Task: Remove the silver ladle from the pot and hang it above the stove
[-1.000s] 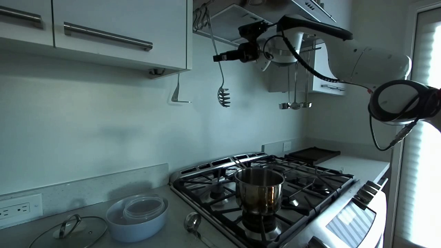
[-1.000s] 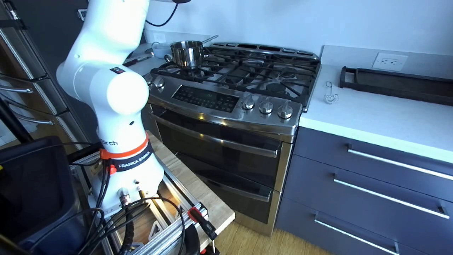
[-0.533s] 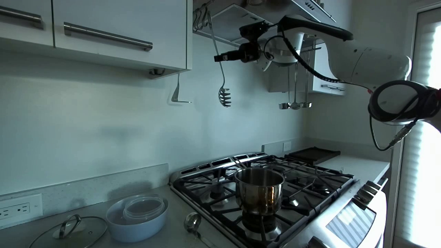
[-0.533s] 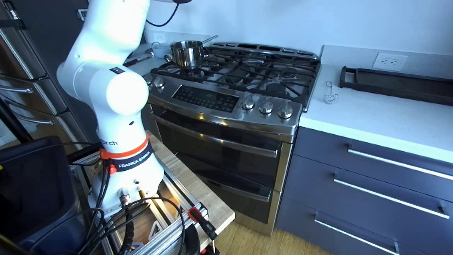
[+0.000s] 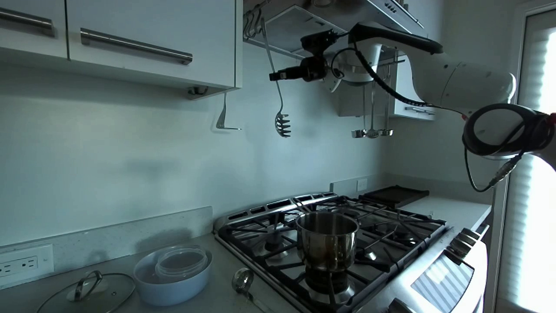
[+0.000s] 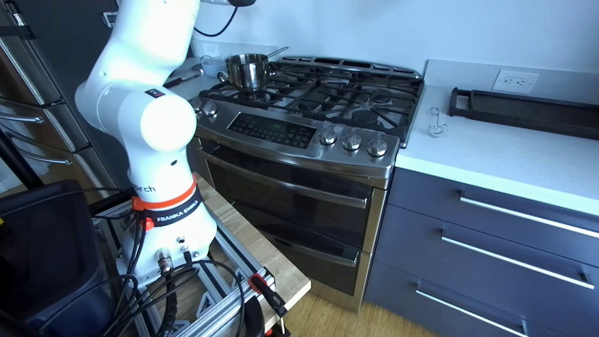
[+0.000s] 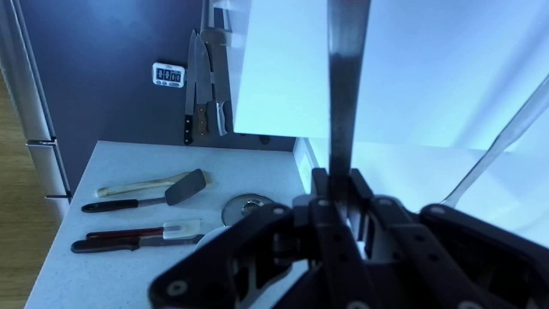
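The silver ladle (image 5: 279, 93) has a long thin handle and a toothed bowl. My gripper (image 5: 273, 75) is shut on its handle, holding it almost upright in the air. Its upper end is close to the hooks (image 5: 252, 24) under the hood; I cannot tell if they touch. In the wrist view the handle (image 7: 343, 98) rises from between the fingertips (image 7: 339, 182). The shiny pot (image 5: 328, 243) stands on the stove (image 6: 299, 159), lower than the gripper; the pot (image 6: 248, 75) also shows in an exterior view, where the gripper is out of frame.
A white cabinet (image 5: 152, 26) lies beside the hood (image 5: 295, 28). A spatula (image 5: 222, 115) hangs near it, and several utensils (image 5: 372, 126) hang farther right. A second, round-bowled ladle (image 5: 243, 280), a white bowl (image 5: 173, 287) and a glass lid (image 5: 104, 293) rest on the counter.
My gripper and the silver ladle have moved down very slightly in the last half second. The ladle's upper end is a little lower. The gripper stays shut on the handle.
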`<state>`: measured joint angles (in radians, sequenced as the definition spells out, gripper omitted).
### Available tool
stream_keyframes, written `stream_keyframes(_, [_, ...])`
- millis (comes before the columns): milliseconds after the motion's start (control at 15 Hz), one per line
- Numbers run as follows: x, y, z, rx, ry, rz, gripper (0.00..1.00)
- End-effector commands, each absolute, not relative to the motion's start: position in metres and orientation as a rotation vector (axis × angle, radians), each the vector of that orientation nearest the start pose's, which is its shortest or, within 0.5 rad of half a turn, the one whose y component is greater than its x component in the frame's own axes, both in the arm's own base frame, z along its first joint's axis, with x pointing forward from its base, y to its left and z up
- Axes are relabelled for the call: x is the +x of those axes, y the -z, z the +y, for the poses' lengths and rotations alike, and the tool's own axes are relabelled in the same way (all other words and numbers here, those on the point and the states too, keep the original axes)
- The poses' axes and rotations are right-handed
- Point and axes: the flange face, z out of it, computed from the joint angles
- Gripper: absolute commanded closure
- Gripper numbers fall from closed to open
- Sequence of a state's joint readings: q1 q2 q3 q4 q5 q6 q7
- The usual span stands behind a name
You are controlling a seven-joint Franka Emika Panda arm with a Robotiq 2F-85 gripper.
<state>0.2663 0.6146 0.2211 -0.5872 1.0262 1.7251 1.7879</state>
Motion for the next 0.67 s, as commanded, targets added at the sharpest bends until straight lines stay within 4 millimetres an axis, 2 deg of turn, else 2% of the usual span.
stream_keyframes(0, [0.6117,-0.7644,0.3189,-1.622,-0.957,1.184,0.97])
stream_keyframes(600, [0.6101,-0.7675,0.3216,-1.614,-0.966,1.156,0.97])
